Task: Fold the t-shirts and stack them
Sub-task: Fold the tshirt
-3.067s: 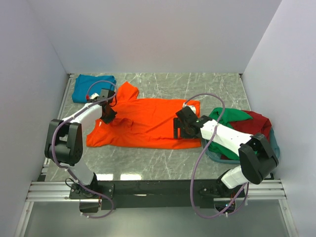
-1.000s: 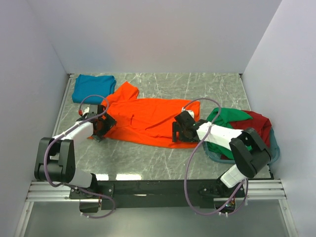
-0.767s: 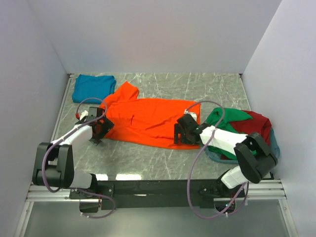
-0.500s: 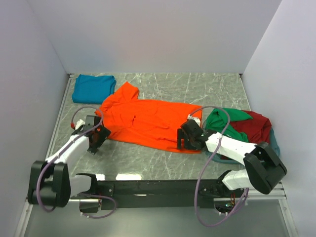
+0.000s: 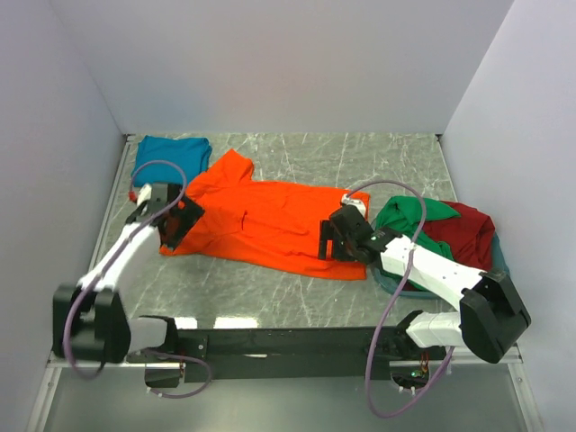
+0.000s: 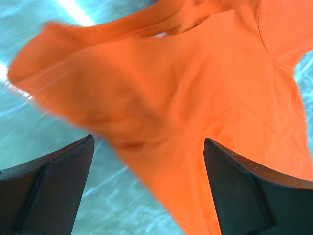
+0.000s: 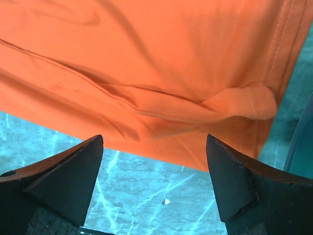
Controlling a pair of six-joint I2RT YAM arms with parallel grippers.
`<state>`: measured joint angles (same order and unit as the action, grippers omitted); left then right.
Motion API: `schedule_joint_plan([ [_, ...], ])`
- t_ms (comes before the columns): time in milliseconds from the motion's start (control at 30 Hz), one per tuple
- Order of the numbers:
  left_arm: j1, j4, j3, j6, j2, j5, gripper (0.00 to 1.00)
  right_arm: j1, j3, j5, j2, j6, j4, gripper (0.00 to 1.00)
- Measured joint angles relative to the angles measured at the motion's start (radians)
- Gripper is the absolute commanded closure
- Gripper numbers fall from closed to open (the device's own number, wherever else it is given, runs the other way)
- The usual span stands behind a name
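The bright orange t-shirt [image 5: 261, 225] lies spread and creased across the middle of the table. My left gripper [image 5: 180, 225] hangs open over its left end; in the left wrist view the orange cloth [image 6: 195, 98] is below the wide jaws of the gripper [image 6: 149, 140], untouched. My right gripper [image 5: 331, 241] is open above the shirt's near right hem [image 7: 234, 105], nothing between its fingers [image 7: 154, 138]. A folded teal blue t-shirt [image 5: 171, 157] sits at the back left. The green [image 5: 418, 216] and dark red [image 5: 468, 229] t-shirts are heaped at the right.
The grey-blue basket [image 5: 498, 274] holding the green and red shirts stands at the right edge; its rim [image 7: 303, 137] shows beside my right gripper. White walls close in the marble table [image 5: 360, 162] on three sides.
The left gripper has opened and risen a little over the shirt's left end. The right gripper has shifted slightly. The shirt is about as wide front to back as earlier.
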<state>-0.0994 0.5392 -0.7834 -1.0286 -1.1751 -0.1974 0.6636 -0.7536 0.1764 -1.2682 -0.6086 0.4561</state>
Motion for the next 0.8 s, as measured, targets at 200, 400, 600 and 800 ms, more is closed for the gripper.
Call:
schedule_joint_plan([
  [200,0.001,-0.112,-0.128,0.041,-0.32,0.037,0.01,0.0,-0.008,0.002,-0.038,-0.018,-0.014,0.09],
  [400,0.011,-0.155,-0.149,0.048,-0.449,0.043,0.0,0.0,0.023,-0.001,-0.058,-0.042,-0.049,0.08],
  [600,0.04,-0.219,-0.019,0.033,-0.343,0.019,0.01,0.0,0.108,-0.003,-0.09,-0.06,-0.084,0.08],
  [800,0.05,-0.114,0.135,-0.04,-0.15,-0.065,0.0,0.01,0.163,-0.016,-0.042,-0.061,-0.15,0.08],
])
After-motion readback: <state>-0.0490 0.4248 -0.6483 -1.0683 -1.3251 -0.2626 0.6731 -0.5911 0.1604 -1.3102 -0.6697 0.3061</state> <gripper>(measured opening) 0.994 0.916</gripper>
